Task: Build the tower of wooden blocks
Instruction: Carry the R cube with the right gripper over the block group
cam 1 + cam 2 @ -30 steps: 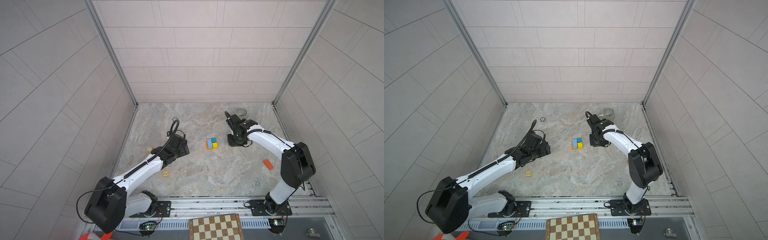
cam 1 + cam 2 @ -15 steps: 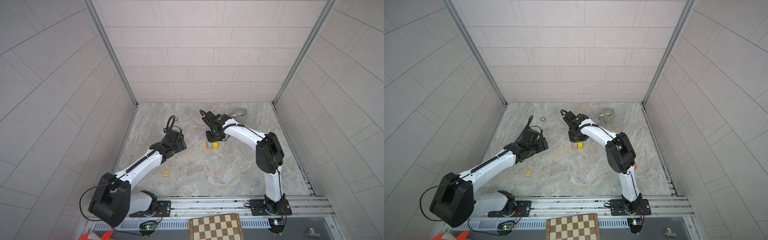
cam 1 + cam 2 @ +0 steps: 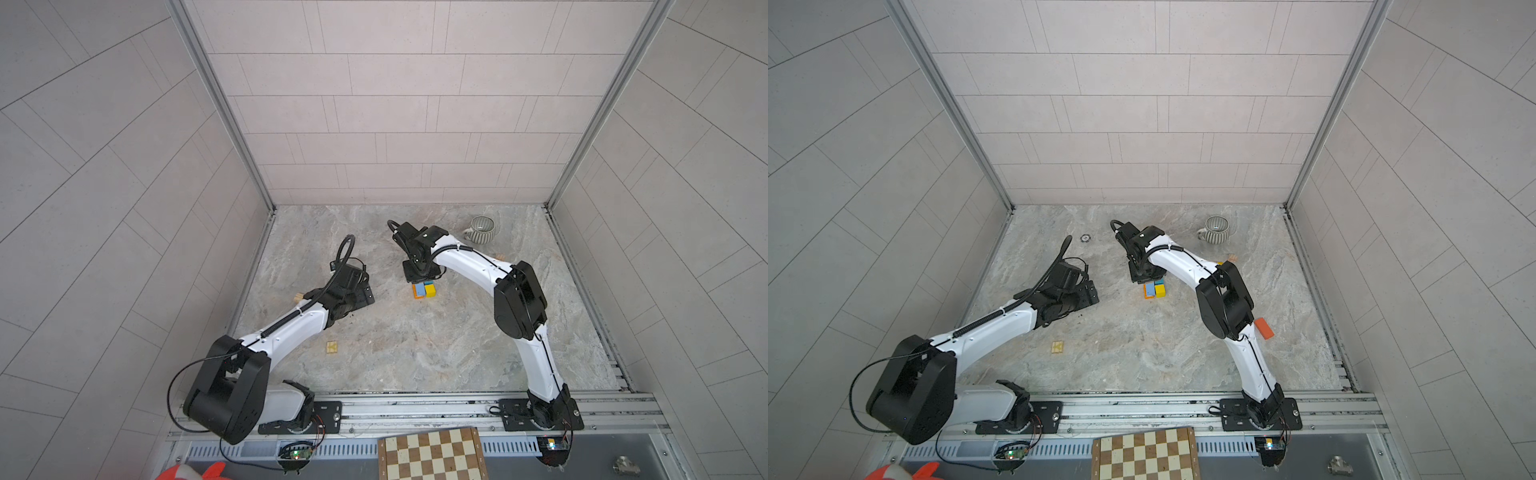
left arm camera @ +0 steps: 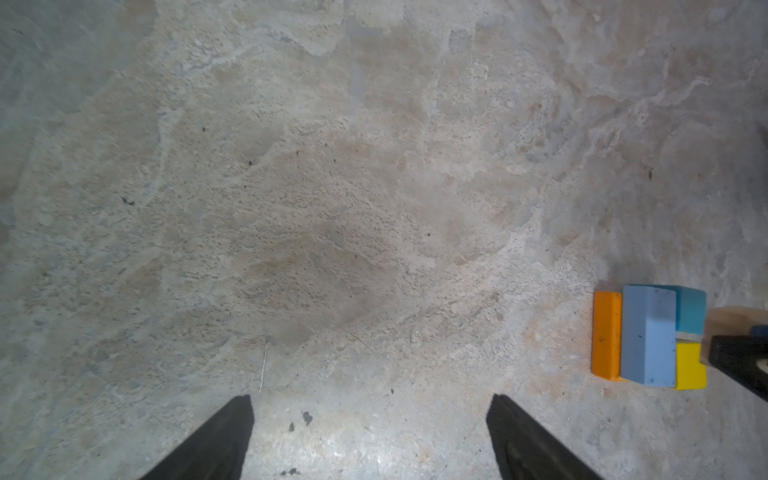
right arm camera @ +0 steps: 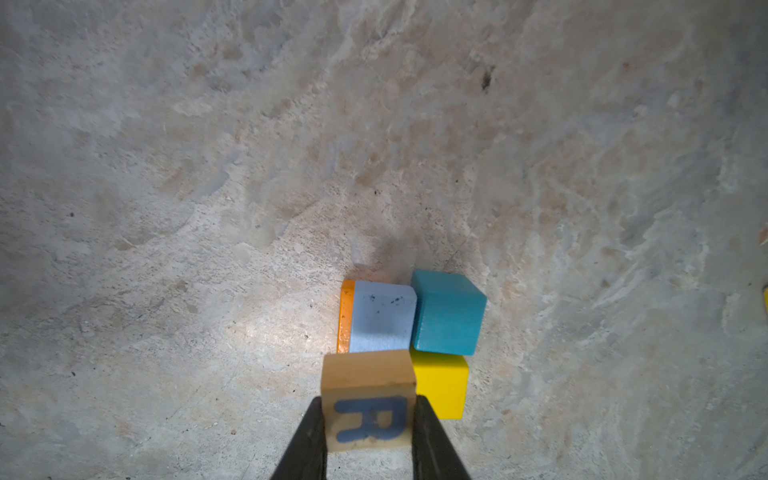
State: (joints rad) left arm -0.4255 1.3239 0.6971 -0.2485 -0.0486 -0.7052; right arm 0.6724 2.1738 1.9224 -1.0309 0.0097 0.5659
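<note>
Risk: lettered cube (image 5: 368, 386) lands off-centre on light blue block (image 5: 382, 318) and tips, or nudges teal cube (image 5: 449, 316). Uneven tops likely make seat shaky.

Right hand (image 5: 369, 415) grasping cube by two sides, over end of light blue block, beside yellow block (image 5: 442, 388). Contact unclear.

Tower (image 3: 424, 289) mid-tabletop (image 4: 332, 187).

Left hand (image 4: 370, 405) released, empty, tower off to one side.

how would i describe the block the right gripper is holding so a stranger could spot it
On the marble table, find the cluster of painted blocks near the middle. At its edge the right gripper holds a lettered cube: bare wood with a blue R, while its neighbours are orange, blue, teal and yellow.
</note>
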